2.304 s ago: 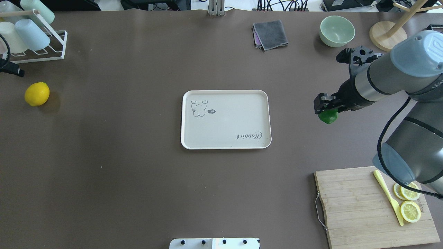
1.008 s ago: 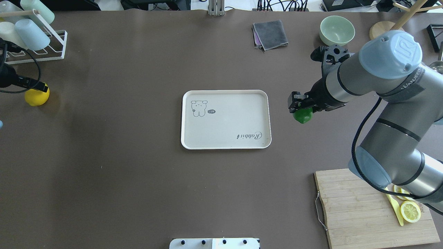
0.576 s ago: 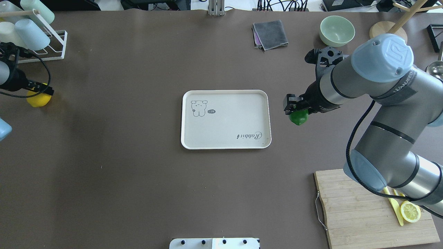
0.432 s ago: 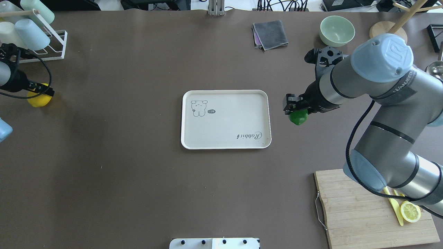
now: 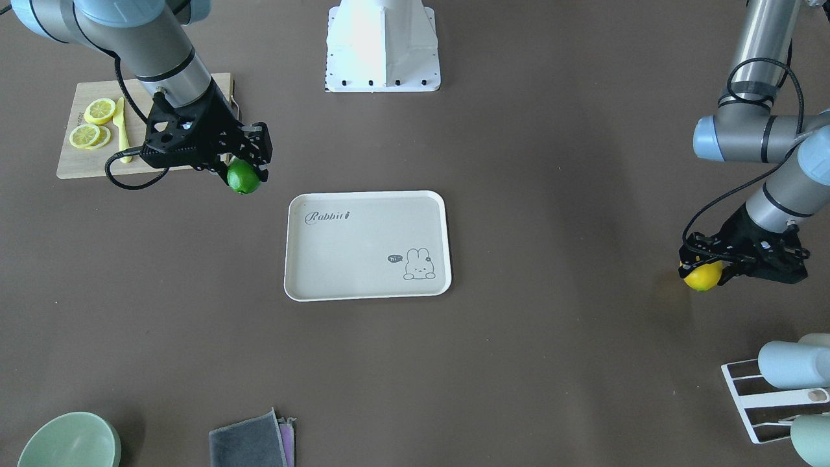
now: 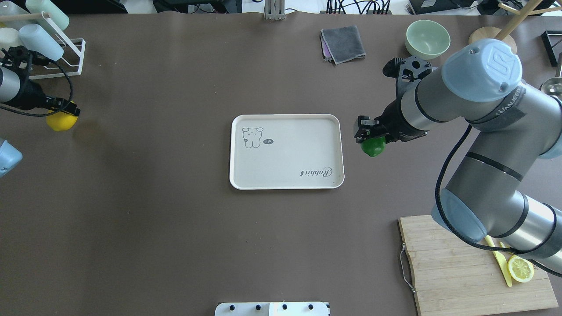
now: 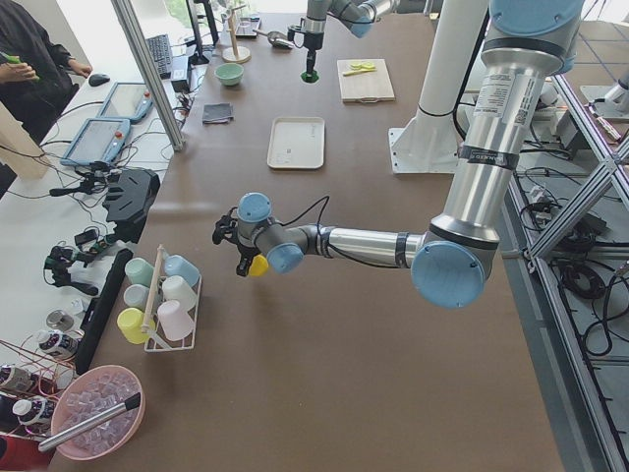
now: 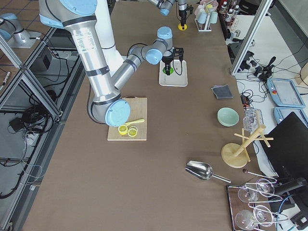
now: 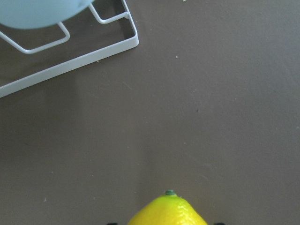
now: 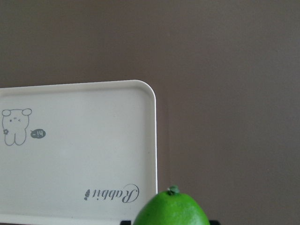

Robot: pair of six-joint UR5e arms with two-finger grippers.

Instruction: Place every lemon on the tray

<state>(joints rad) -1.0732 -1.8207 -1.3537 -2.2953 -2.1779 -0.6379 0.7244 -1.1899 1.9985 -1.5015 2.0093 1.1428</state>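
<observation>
Transfer step in hand for both fruits, neither yet delivered; right gripper (image 6: 368, 135) has its jaws clamped on the green lemon (image 6: 372, 148), held above the table just beside the short edge of the tray (image 6: 285, 153), not over it; left gripper (image 6: 63, 113) has its jaws clamped on the yellow lemon (image 6: 61, 123), well apart from the tray; whether that fruit has left the table I cannot tell; next move judged to call for carrying the green lemon over the rim, lowering, then releasing; the right wrist view alone shows the rim beside and ahead of the fruit; the left wrist view shows the cup rack (image 9: 70, 67) near.
</observation>
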